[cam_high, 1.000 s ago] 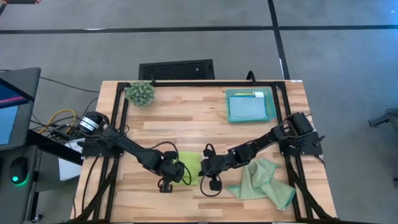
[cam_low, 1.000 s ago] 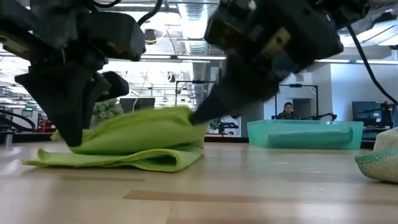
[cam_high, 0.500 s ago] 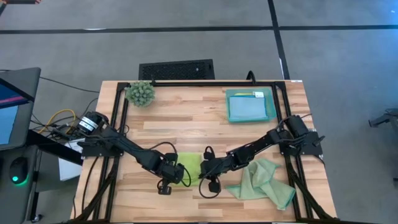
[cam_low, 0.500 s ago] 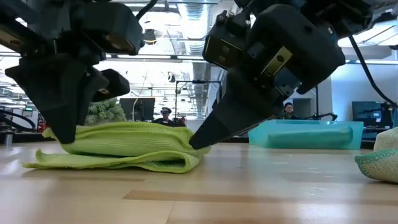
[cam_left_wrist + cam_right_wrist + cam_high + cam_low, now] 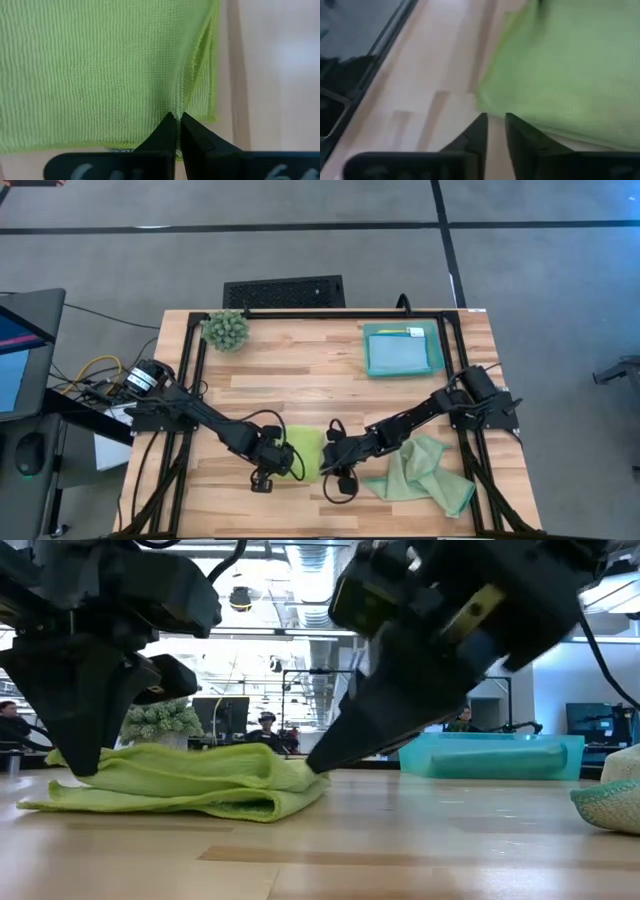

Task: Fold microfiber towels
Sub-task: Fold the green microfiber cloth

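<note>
The left tool [image 5: 283, 462] sits low over the front middle of the counter [image 5: 290, 380], its fingers [image 5: 167, 131] pinched narrow on the edge of the lime towel [image 5: 306, 448]. In the left wrist view the two tips meet on a ridge of the cloth, which spreads flat ahead of them with a doubled edge to one side. In the low view the same towel [image 5: 190, 778] lies folded over on itself, one layer resting on another, with this tool [image 5: 78, 762] pressing down on its end.

The right tool [image 5: 333, 465] is at the towel's opposite end, just beside the left one with the cloth between them. Its fingers [image 5: 481, 131] stand slightly apart with bare wood between them, and the lime edge lies just ahead of the tips; no cloth is seen between them. In the low view its tip [image 5: 318, 762] touches the towel's upper layer.

A sage towel [image 5: 425, 472] lies crumpled just beside the right arm. Beyond the right tool, well apart, a teal tray [image 5: 434, 352] holds a light blue towel [image 5: 398, 356]. A spiky plant [image 5: 226, 329] stands well beyond the left tool.
</note>
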`<action>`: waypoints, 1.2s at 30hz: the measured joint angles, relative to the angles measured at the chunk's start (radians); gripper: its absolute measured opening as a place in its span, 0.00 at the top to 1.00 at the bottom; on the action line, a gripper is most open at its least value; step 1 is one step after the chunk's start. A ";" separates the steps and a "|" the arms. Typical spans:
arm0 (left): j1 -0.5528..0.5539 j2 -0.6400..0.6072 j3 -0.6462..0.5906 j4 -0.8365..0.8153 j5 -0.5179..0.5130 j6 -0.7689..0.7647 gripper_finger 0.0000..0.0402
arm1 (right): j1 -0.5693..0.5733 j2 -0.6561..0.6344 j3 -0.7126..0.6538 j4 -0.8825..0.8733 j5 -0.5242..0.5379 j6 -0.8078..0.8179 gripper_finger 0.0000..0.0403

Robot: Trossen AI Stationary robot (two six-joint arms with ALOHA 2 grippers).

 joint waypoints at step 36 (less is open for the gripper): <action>-0.037 -0.001 0.148 -0.291 -0.102 -0.038 0.60 | -0.179 0.038 0.009 0.112 -0.042 -0.179 0.54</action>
